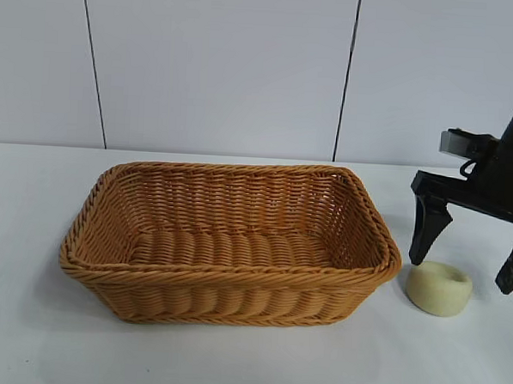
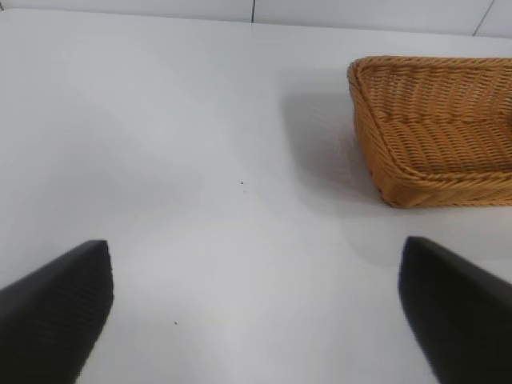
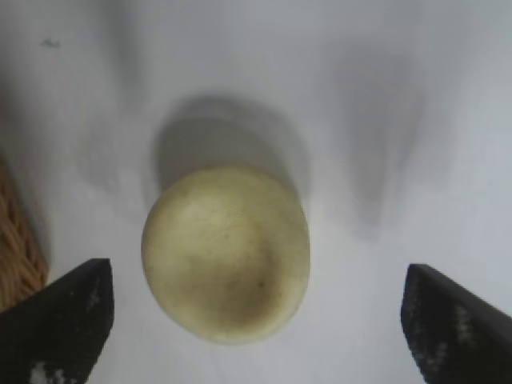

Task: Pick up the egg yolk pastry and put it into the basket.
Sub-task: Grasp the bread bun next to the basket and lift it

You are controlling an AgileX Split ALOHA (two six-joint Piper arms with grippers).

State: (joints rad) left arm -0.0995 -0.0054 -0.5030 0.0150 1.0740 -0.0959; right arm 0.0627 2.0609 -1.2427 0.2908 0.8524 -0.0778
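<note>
Spreading wide, our right jaws (image 1: 472, 259) straddle the egg yolk pastry (image 1: 439, 288) without touching it; it sits on the white desk (image 1: 231, 354) just beside the basket (image 1: 228, 242). Our right wrist view shows its dimpled top (image 3: 226, 252) between the fingers, which the exterior view barely does. Only our left wrist view shows our left jaws (image 2: 256, 316), parted wide over bare desk, well apart from the basket.

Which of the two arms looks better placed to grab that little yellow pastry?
The right. The right gripper hangs open just above the egg yolk pastry, a finger on either side. The left gripper, also open, faces bare table on the basket's far side from the pastry.
</note>
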